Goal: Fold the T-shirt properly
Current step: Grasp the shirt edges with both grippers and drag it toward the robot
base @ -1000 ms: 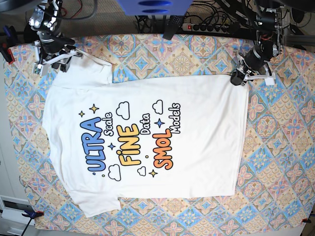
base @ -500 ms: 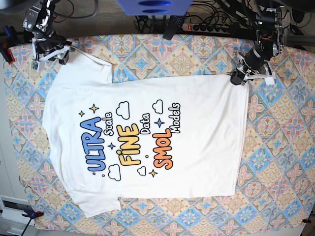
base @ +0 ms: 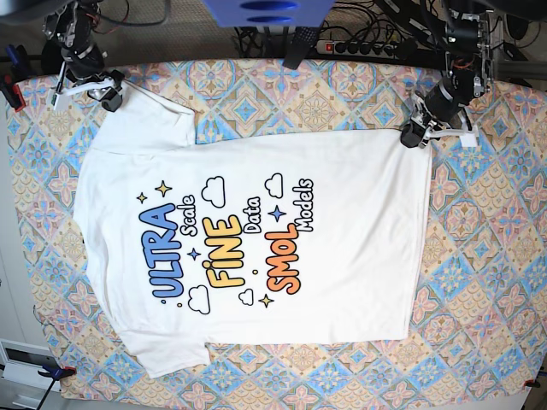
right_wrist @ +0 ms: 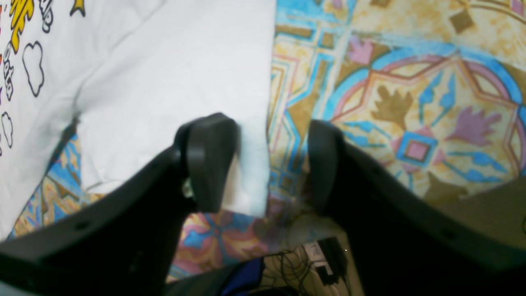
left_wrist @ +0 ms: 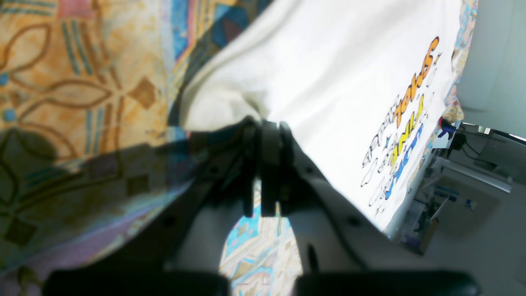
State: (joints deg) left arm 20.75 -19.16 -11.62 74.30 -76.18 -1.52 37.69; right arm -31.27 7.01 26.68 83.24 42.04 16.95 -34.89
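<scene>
T-shirt [base: 256, 231] matt white cloth; tablecloth [base: 487, 256] patterned fabric.

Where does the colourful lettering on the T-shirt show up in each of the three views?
Base: lettering in the middle of the T-shirt, picture centre.
Left wrist: lettering at right, running down the cloth, seen at a slant.
Right wrist: only a yellow scrap and cloud outlines at top left.
Shared landmark: the patterned tablecloth.

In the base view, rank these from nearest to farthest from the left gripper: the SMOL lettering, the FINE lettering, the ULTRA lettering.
Measured from the left gripper, which pinches the T-shirt at its far right corner:
1. SMOL lettering, orange, rightmost of the three.
2. FINE lettering, yellow, in the middle.
3. ULTRA lettering, blue, leftmost.
</scene>
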